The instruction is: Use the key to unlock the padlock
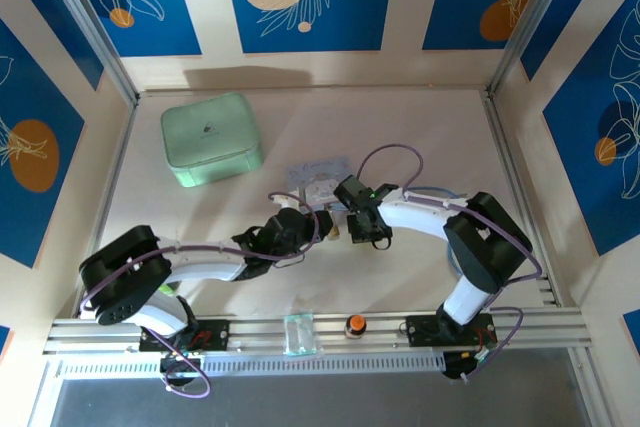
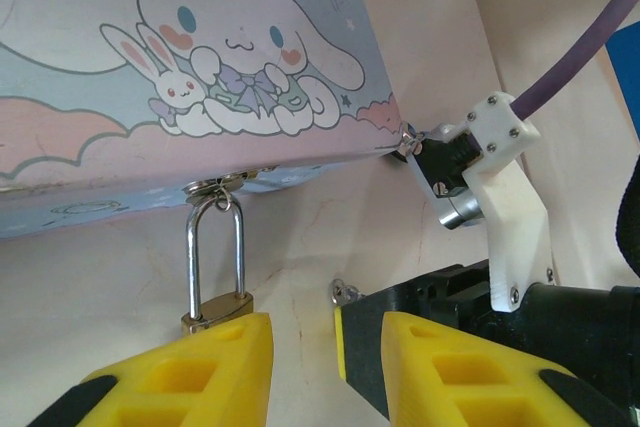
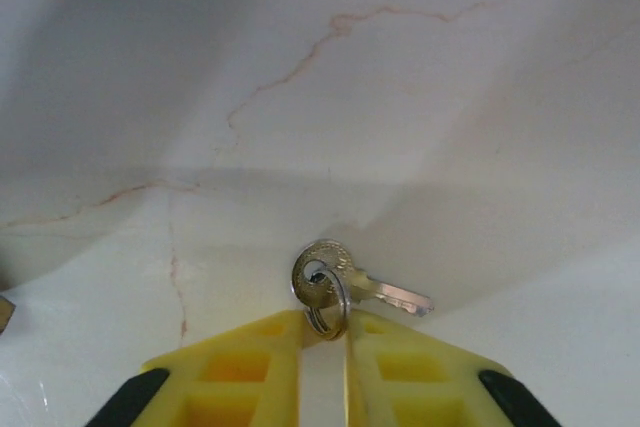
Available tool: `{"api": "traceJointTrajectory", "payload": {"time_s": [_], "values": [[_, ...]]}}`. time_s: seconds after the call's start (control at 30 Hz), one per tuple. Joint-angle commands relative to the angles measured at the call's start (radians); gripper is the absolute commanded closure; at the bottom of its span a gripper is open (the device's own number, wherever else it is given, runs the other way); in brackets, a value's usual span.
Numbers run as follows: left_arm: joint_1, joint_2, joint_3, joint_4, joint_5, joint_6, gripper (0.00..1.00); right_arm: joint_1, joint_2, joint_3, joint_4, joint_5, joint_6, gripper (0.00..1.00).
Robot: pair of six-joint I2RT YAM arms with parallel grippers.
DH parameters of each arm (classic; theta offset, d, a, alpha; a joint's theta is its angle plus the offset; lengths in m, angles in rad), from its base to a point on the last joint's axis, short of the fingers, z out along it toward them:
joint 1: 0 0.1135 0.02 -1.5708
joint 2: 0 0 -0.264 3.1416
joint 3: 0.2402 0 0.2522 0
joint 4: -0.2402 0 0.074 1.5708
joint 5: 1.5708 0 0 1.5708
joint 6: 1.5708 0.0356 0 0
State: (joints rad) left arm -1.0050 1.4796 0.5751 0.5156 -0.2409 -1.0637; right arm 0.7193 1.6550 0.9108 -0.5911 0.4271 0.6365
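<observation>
My right pincer (image 3: 325,325) has its yellow tips drawn almost together, nipping the small ring of the key (image 3: 352,283). The key lies flat on the pale table (image 3: 420,97) at twelve o'clock from the tips, round head nearest, blade pointing toward four o'clock.

My left pincer (image 2: 325,327) stands partly open and grips nothing. The padlock (image 2: 215,309) sits at eleven o'clock from its gap, brass body just above one yellow fingertip (image 2: 190,372). Its shackle is threaded through the clasp of the cartoon box (image 2: 200,77).

I judge the step in hand to be picking up the key. A hold on the loose ring alone would let the key swing, so I would want the tips on the round head, blade sticking straight out. The left pincer should then close on the brass body to steady it before the blade goes in. The keyhole is hidden from me.

The cartoon box is shut and fastened, its contents hidden. From above it lies at twelve o'clock from the left pincer and between ten and eleven o'clock from the right. A green case (image 1: 210,139), lid down, sits at ten o'clock, well apart, and I cannot see inside. A clear tub (image 1: 298,332) rests on the rail (image 1: 520,322) at six o'clock near an orange knob (image 1: 355,325). Whether it holds anything I cannot tell.
</observation>
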Motion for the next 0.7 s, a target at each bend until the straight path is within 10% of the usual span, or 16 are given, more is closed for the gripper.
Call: {"api": "traceJointTrajectory", "payload": {"time_s": [0.0, 0.37, 0.5, 0.67], "values": [[-0.012, -0.005, -0.015, 0.020, -0.018, 0.017, 0.66, 0.003, 0.043, -0.039, 0.097, 0.052, 0.002, 0.91], [-0.012, -0.020, -0.019, 0.020, -0.024, 0.037, 0.67, -0.002, -0.127, -0.073, 0.078, -0.061, -0.050, 0.99], [-0.012, -0.037, -0.027, 0.014, -0.034, 0.043, 0.67, -0.012, -0.154, -0.018, -0.010, -0.033, -0.074, 0.80], [-0.012, -0.049, -0.031, 0.014, -0.041, 0.049, 0.67, -0.024, -0.095, 0.033, -0.036, 0.002, -0.118, 0.79]]}}
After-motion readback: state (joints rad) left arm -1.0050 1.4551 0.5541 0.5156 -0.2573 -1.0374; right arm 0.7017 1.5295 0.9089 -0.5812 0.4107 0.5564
